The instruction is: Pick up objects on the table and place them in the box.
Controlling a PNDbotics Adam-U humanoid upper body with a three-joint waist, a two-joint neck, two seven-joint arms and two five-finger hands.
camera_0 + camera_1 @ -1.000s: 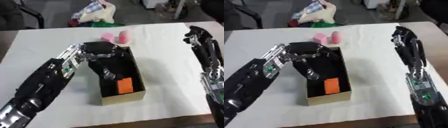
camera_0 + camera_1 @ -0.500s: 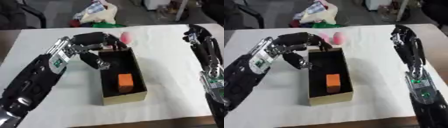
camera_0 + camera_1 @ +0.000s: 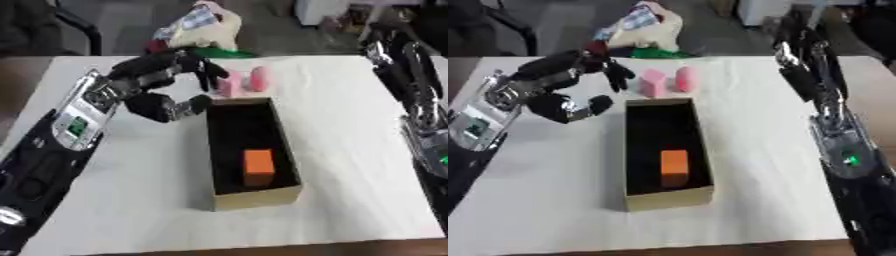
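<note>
With the orange block (image 3: 258, 167) lying in the box (image 3: 220, 150), the left hand (image 3: 166, 87) hovers empty, fingers spread, beside two pink pieces (image 3: 666, 81) on the counter (image 3: 350, 130) (likely next to grasp)

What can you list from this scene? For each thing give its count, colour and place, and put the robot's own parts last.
box: one, tan outside and dark inside, open, lengthwise at the table's middle.
orange block: one, orange, inside the box toward its near end.
pink objects: two, pink, side by side on the table just beyond the box's far end.
table: one, covered in white, under everything.
bundle of cloth: one, mixed white, red and green, past the table's far edge.
left hand: one, black, raised left of the box's far end, fingers spread toward the pink objects, holding nothing.
right arm: one, black and silver, along the right side; its hand is not clear.
</note>
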